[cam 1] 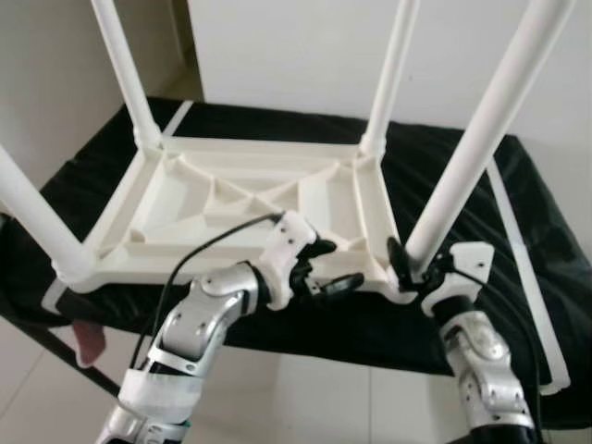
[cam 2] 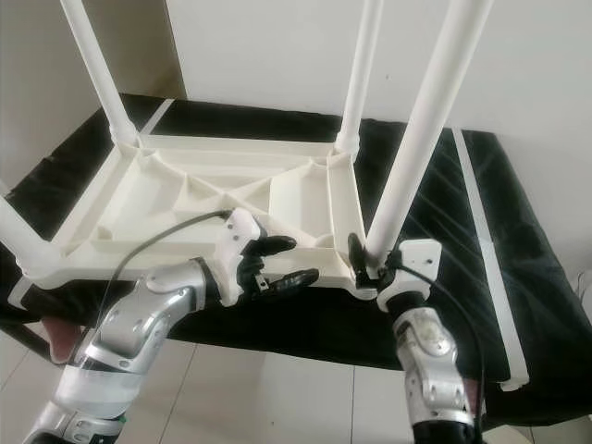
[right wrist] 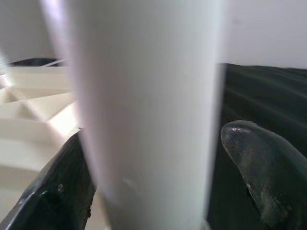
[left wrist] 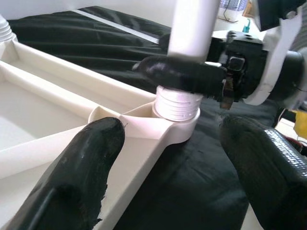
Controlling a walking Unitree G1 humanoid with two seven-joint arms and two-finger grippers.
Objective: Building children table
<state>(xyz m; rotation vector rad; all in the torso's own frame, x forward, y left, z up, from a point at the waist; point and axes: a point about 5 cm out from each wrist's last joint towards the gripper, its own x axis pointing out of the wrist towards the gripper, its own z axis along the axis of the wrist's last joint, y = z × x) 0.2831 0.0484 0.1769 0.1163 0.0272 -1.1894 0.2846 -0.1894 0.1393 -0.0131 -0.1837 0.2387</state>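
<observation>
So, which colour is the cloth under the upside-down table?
Black cloth with white stripes, clearest in the left eye view.

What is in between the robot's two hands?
In the left eye view, the tabletop's near rim and some black cloth lie between the left end effector and right end effector.

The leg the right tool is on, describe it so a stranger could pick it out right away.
On the black-covered bench a white table top lies upside down with four white legs pointing up. The one meant is the leg at the near corner on the robot's right. It alone has a black-fingered tool, the right tool, around its base.
</observation>
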